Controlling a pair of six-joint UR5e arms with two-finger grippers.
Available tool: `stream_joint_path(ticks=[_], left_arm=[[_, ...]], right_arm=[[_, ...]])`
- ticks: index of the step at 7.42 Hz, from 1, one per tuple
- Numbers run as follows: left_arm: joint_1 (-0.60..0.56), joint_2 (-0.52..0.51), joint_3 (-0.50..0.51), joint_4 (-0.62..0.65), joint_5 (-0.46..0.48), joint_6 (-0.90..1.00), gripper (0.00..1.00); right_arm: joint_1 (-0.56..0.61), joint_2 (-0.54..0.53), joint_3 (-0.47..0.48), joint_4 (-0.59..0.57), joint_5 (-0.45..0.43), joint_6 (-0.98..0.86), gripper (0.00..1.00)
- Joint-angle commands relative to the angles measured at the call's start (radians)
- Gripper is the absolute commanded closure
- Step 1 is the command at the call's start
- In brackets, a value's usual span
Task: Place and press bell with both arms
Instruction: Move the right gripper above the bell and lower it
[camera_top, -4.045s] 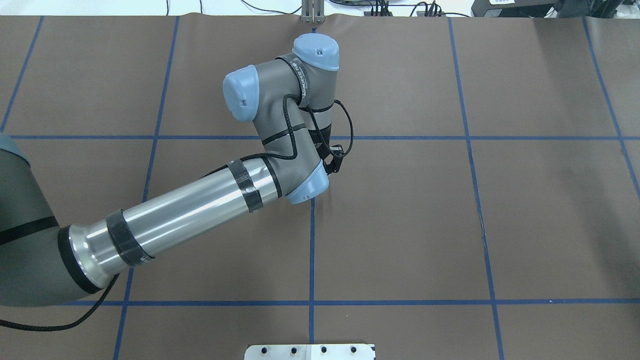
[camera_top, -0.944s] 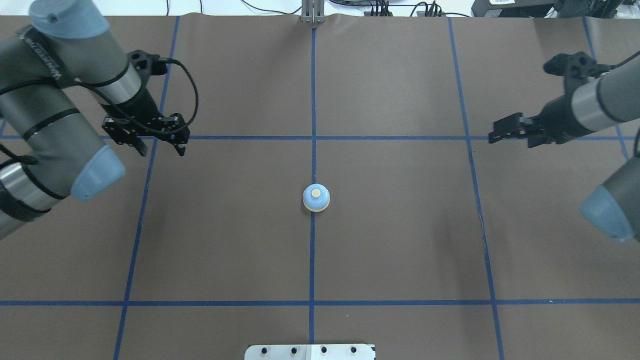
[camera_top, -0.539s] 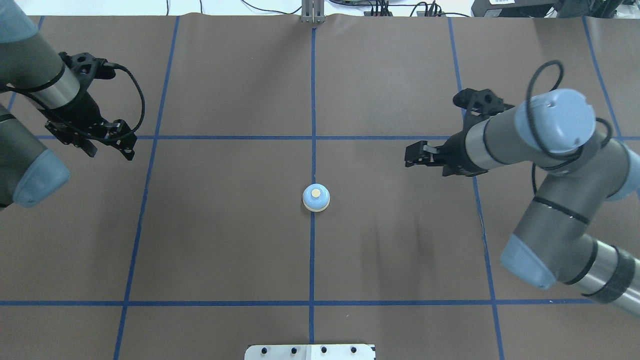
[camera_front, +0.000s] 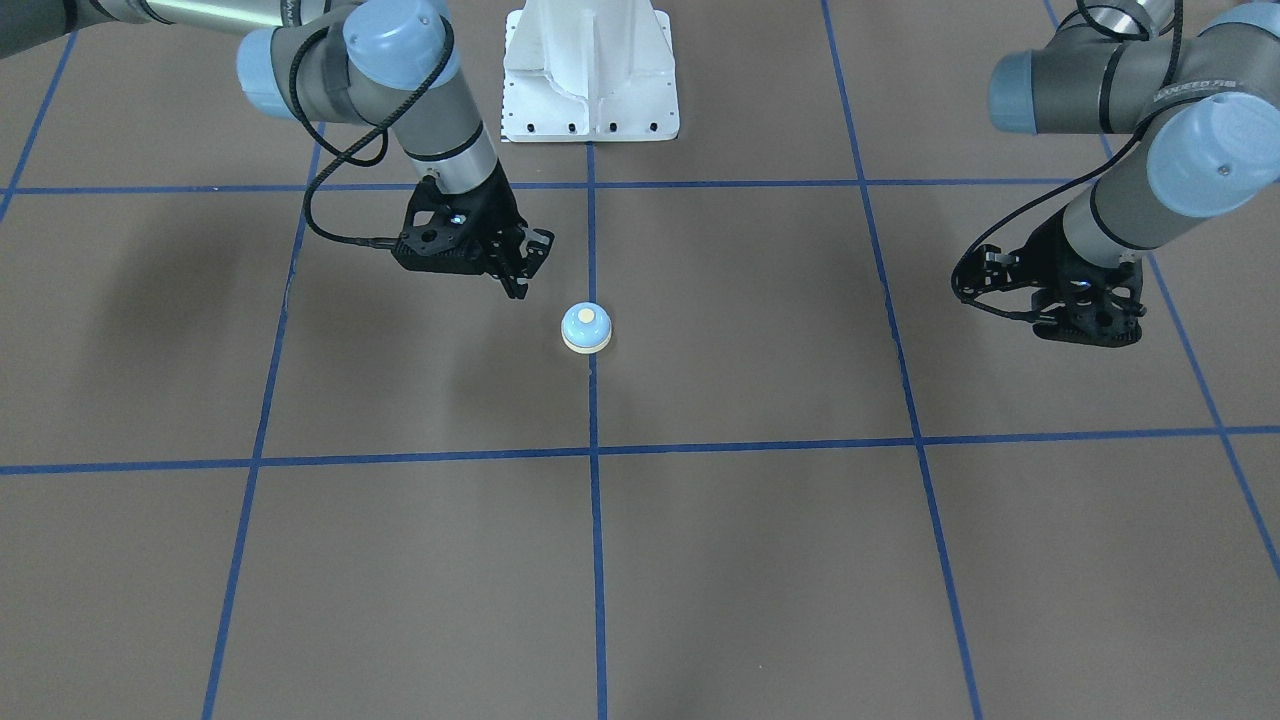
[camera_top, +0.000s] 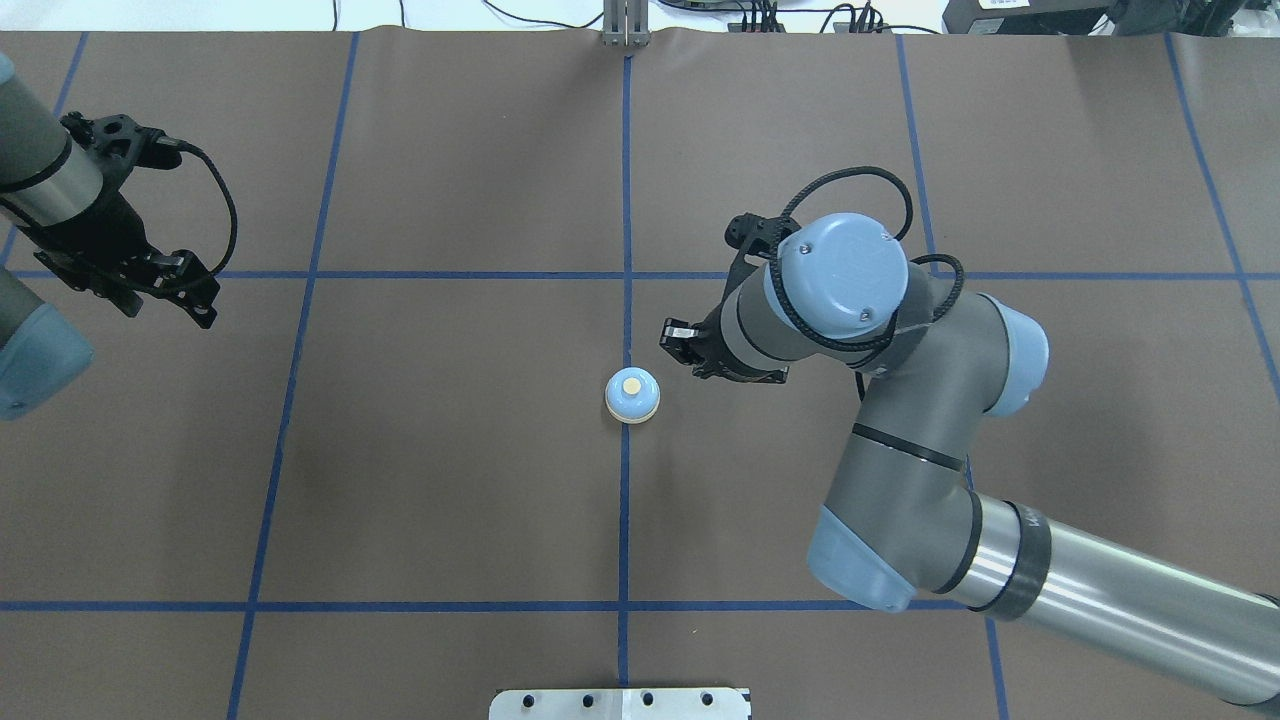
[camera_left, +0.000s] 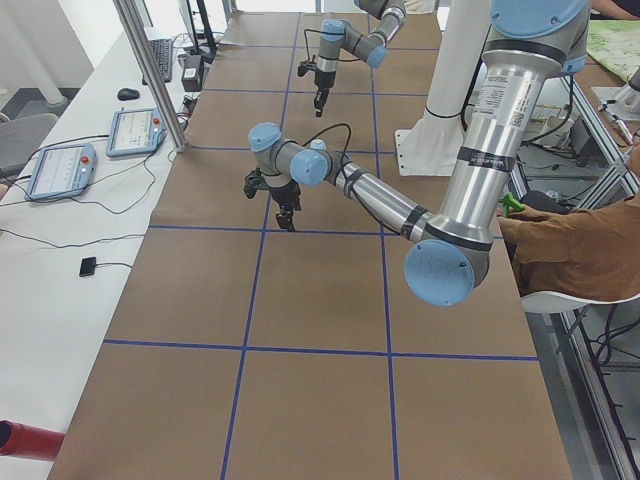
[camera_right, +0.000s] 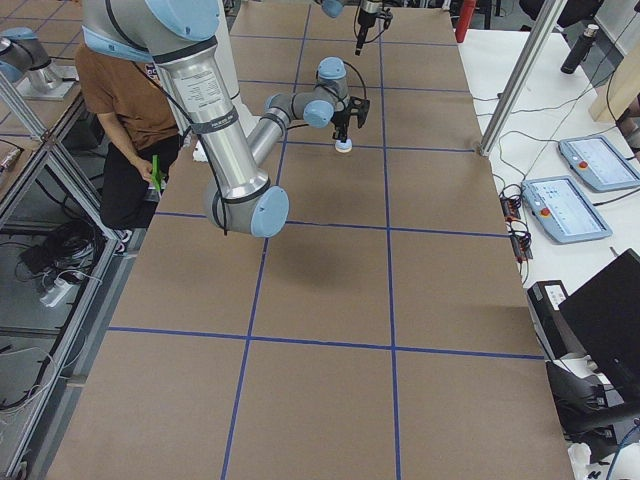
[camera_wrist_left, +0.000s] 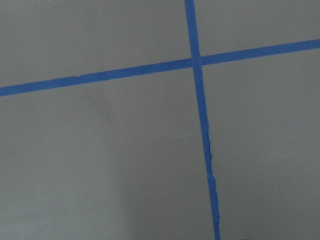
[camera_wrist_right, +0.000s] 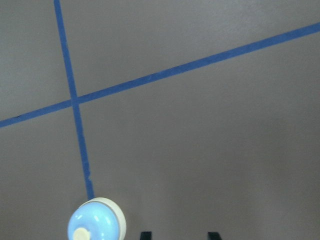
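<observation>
The bell (camera_top: 632, 396), light blue with a cream button, stands on the centre blue tape line of the brown table (camera_top: 450, 480). It also shows in the front-facing view (camera_front: 586, 327) and at the bottom left of the right wrist view (camera_wrist_right: 96, 225). My right gripper (camera_top: 678, 345) hovers just beside the bell, up and to its right in the overhead view. Its two fingertips (camera_wrist_right: 214, 234) are closing, nearly shut and empty. My left gripper (camera_top: 168, 312) is far off at the table's left, open and empty. The left wrist view shows only table and tape.
The white pedestal base (camera_front: 590, 80) stands behind the bell on the robot's side. A metal plate (camera_top: 620, 703) lies at the near edge. A seated operator (camera_left: 570, 250) and teach pendants (camera_left: 60, 170) are beside the table.
My right arm has swung in from the right edge to beside the bell. My left gripper has drawn back further left. The bell has not moved.
</observation>
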Motion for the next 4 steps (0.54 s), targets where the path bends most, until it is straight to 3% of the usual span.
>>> stream_joint_path(ticks=[1, 4], left_arm=[[-0.006, 0.019, 0.002, 0.0, 0.029, 0.048, 0.14], [-0.008, 0.021, 0.002, 0.002, 0.029, 0.048, 0.14]], right_arm=[[-0.019, 0.083, -0.083, -0.02, 0.003, 0.001, 1.0], [-0.027, 0.172, -0.172, -0.08, 0.01, 0.001, 1.0]])
